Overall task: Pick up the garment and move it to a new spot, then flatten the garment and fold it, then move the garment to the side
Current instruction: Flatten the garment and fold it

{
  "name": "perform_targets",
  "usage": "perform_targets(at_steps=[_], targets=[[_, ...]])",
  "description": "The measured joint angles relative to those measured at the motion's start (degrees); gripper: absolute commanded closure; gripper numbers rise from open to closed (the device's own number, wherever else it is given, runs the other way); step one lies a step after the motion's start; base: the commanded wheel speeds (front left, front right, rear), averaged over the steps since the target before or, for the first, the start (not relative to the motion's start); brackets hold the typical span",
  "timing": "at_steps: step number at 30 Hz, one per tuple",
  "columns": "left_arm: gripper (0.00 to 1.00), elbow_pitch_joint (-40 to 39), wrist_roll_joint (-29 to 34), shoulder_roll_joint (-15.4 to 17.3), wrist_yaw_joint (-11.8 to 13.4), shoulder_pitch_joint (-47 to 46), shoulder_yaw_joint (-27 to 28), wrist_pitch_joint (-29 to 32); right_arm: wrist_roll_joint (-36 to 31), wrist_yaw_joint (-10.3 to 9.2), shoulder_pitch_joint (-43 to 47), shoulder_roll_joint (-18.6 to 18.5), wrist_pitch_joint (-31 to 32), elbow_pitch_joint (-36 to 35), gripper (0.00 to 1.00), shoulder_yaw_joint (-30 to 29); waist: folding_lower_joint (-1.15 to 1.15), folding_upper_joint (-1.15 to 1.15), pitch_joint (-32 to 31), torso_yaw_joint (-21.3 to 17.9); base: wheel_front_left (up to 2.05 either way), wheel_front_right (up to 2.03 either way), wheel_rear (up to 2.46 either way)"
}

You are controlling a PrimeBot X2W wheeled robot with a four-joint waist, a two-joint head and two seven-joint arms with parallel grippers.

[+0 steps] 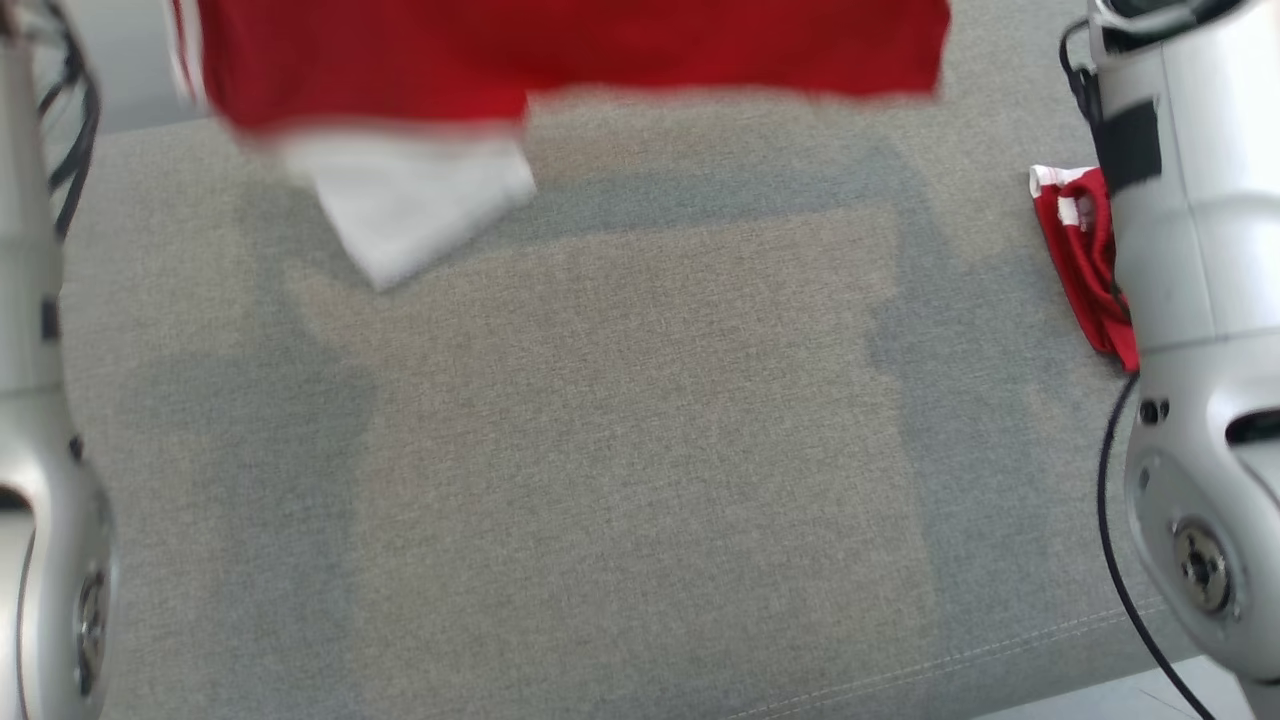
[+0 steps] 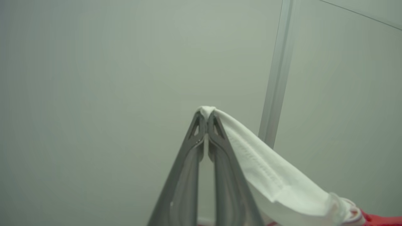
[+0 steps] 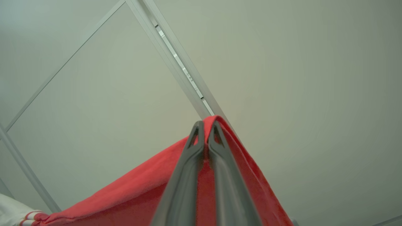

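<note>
Both arms hold the garment (image 1: 570, 50) up in the air above the grey padded surface (image 1: 640, 450). The left gripper (image 2: 206, 115) is clenched on a white edge of it and the right gripper (image 3: 206, 126) on a red edge, so the cloth hangs spread between them. I judge this to be the moving step, and the next move calls for lowering both grips together with the cloth taut, away from the small red-and-white cloth (image 1: 1085, 260) at the right.
</note>
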Motion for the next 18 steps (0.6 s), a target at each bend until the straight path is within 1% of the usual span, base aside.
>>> perform_targets(at_steps=[1, 2, 4, 9, 10, 11, 15, 18], targets=[[1.00, 1.60, -0.64, -1.52, -0.02, -2.21, 0.55, -2.86, 0.36, 0.00, -2.15, -0.03, -1.58, 2.45, 1.00, 0.77, 0.00, 0.00, -0.04, -0.07, 0.00, 0.00, 0.00], [1.00, 3.13, -0.75, -2.68, -0.82, -4.32, 0.42, -5.12, 0.86, 0.01, -4.11, -0.08, -3.08, 4.37, 1.00, 1.85, -0.01, 0.00, -0.08, 0.01, 0.00, 0.00, 0.00], [1.00, 5.97, -0.78, -3.88, -2.92, -6.89, -0.15, -8.12, 2.13, 0.01, -6.45, -0.24, -4.95, 7.46, 1.00, 4.00, -0.02, 0.00, -0.08, 0.49, 0.00, 0.00, 0.00], [1.00, 12.02, -2.65, -4.55, -6.33, -6.69, 0.42, -10.69, 3.99, 0.01, -5.88, 0.11, -7.17, 13.60, 1.00, 7.46, -0.02, 0.00, 1.71, 1.59, 0.00, 0.00, 0.00], [1.00, 13.36, -3.69, -5.26, -8.12, -4.19, 0.98, -11.71, 5.25, 0.01, -3.22, -0.21, -7.78, 16.04, 1.00, 8.75, -0.02, 0.00, 3.60, 2.21, 0.00, 0.00, 0.00], [1.00, 13.61, -5.08, -6.76, -9.68, 1.33, 1.36, -12.39, 6.04, 0.01, 1.21, -0.35, -8.49, 17.84, 1.00, 10.96, -0.02, 0.00, 5.77, 2.90, 0.00, 0.00, 0.00], [1.00, 10.48, -6.80, -8.00, -11.02, 9.90, 1.29, -12.56, 8.33, 0.01, 7.30, -1.88, -9.43, 18.30, 1.00, 13.37, -0.02, 0.00, 8.29, 4.03, 0.00, 0.00, 0.00], [1.00, 3.88, -7.48, -8.16, -11.18, 16.61, 2.71, -12.63, 11.21, 0.01, 11.11, -2.98, -9.94, 16.26, 1.00, 14.79, -0.02, 0.00, 9.40, 5.09, 0.00, 0.00, 0.00]])
